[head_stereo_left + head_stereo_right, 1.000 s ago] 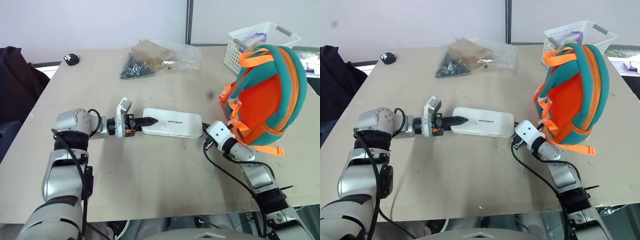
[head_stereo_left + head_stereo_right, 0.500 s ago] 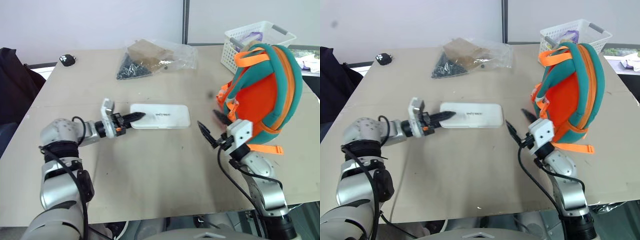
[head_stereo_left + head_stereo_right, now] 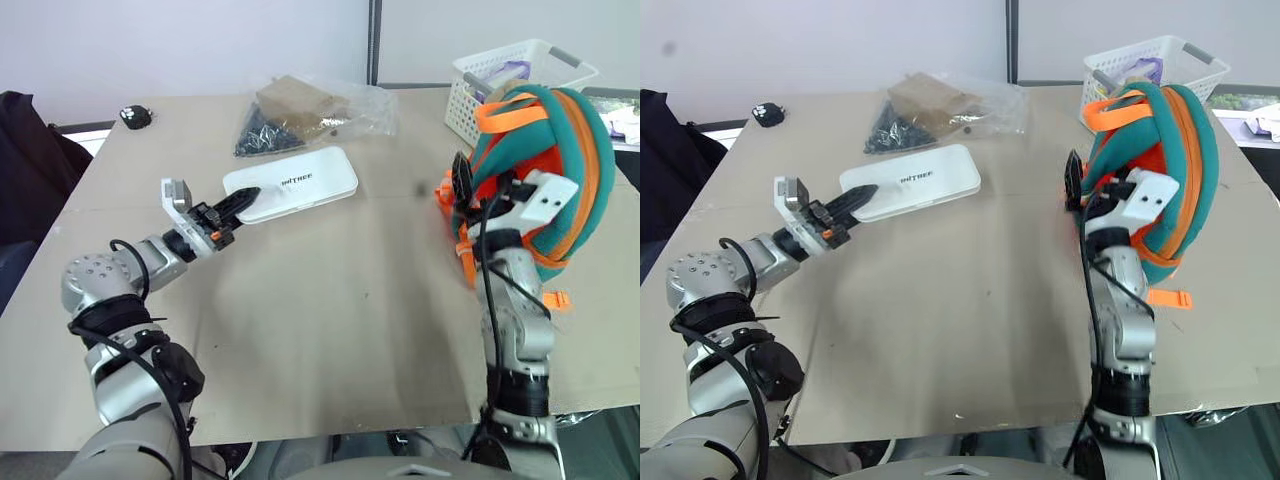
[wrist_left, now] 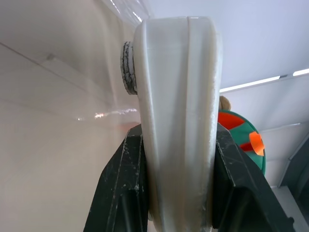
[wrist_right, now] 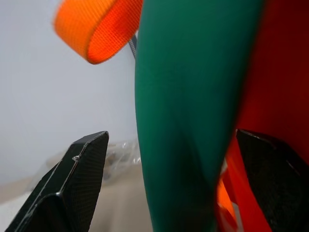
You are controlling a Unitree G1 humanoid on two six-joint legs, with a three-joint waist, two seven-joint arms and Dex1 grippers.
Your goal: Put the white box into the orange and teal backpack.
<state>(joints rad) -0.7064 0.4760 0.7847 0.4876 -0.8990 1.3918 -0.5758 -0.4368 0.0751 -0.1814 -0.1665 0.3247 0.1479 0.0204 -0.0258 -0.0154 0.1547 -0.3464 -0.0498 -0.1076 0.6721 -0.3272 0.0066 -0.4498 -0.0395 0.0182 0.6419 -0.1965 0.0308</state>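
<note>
- Two robot arms reach over the big tan cardboard-coloured table (image 3: 330, 330).
- One arm, the left one, has its left gripper (image 3: 240, 198) clenched on the end of the flat white plastic box (image 3: 292, 184) with rounded corners and small dark letters on the lid.
- Its black fingers (image 4: 120, 183) squeeze the white box from both sides in the left wrist view.
- That box sits at a slant, with its far end pointing toward the back of the table, near a clear plastic bag (image 3: 310, 112) with brown paper and dark bits inside.
- On the right stands the small round orange and teal fabric backpack (image 3: 560, 170), upright, with orange straps.
- Right against it is the right gripper (image 3: 480, 190), with its fingers spread wide apart around a teal strap (image 5: 193, 111) and not squeezing it.
- The box and the backpack are well apart.
- Behind the backpack is a white basket (image 3: 500, 80) with holes in its sides.
- A small black thing (image 3: 135, 116) lies at the far left corner.
</note>
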